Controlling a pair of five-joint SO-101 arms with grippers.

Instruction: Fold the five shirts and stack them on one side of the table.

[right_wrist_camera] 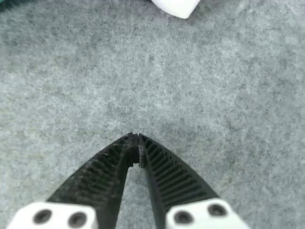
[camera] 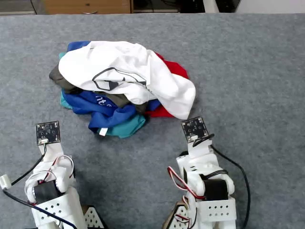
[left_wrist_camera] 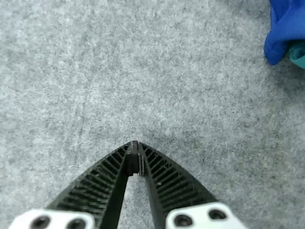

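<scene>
A heap of shirts lies left of the table's middle in the high view. A white shirt (camera: 128, 71) with a dark print covers the top. Under it lie a blue shirt (camera: 102, 109), a teal one (camera: 127, 126), a red one (camera: 175, 69) and a dark one (camera: 61, 78). Both arms stand at the near edge, apart from the heap. My left gripper (left_wrist_camera: 134, 147) is shut on nothing over bare felt, with the blue shirt's edge (left_wrist_camera: 286, 28) off to one side. My right gripper (right_wrist_camera: 136, 139) is likewise shut and holds nothing, just short of the white shirt's corner (right_wrist_camera: 176, 6).
Grey felt (camera: 257, 71) covers the whole table, with wide free room on the right and along the front. The left arm's base (camera: 50, 200) and the right arm's base (camera: 207, 195) with loose cables sit at the near edge. Wooden furniture (camera: 88, 5) stands behind the table.
</scene>
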